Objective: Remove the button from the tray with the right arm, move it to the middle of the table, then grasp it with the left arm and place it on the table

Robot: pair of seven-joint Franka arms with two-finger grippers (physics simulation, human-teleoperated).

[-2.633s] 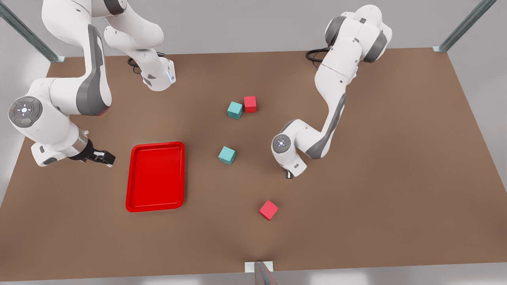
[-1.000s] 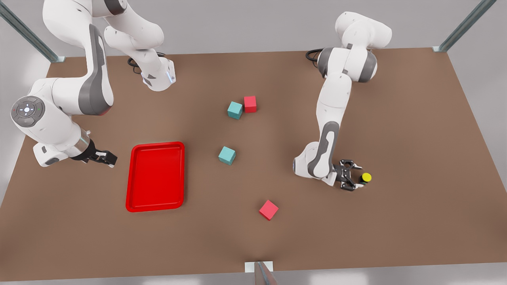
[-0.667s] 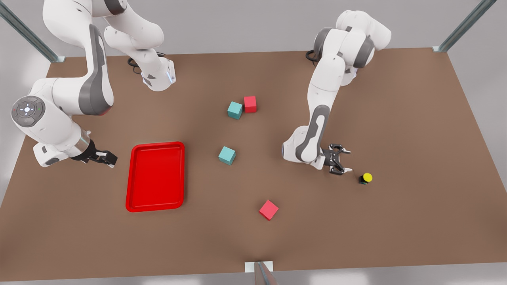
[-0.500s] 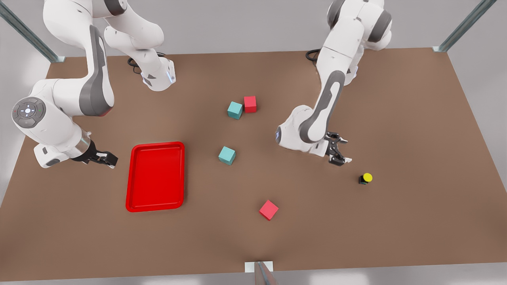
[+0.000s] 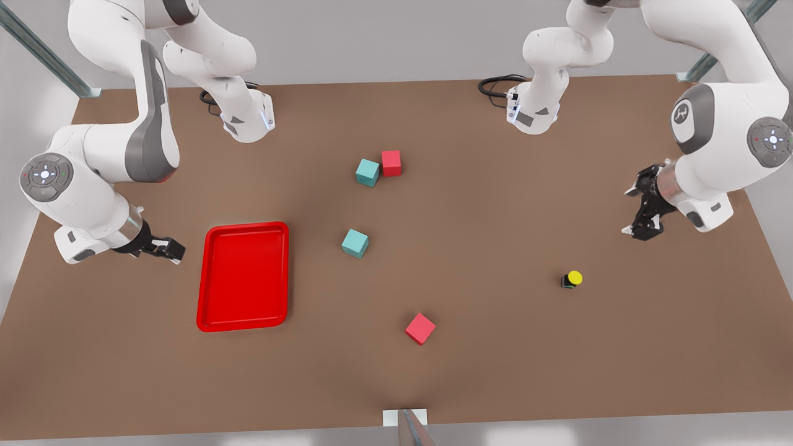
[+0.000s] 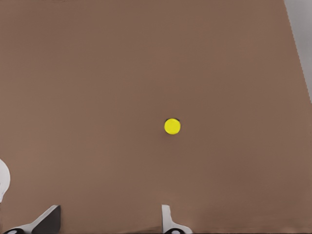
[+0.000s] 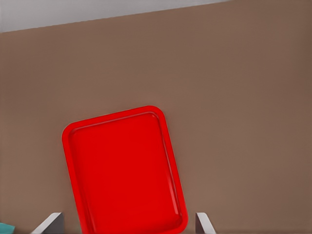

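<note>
While round yellow-capped button (image 5: 572,279) sits on matt table (image 5: 495,347) (upright), both arms wait.

the left gripper (image 5: 642,210) is hanging above the table at the front view's right, its fingers (image 6: 168,219) spread apart and empty, pointing downward, its wrist bending back toward the table's edge while the arm is arching over from its base at the far side. the right gripper (image 5: 165,249) is waiting low at the front view's left, its fingers (image 7: 202,223) standing open with nothing between them, the forearm folding down from a raised elbow
</note>
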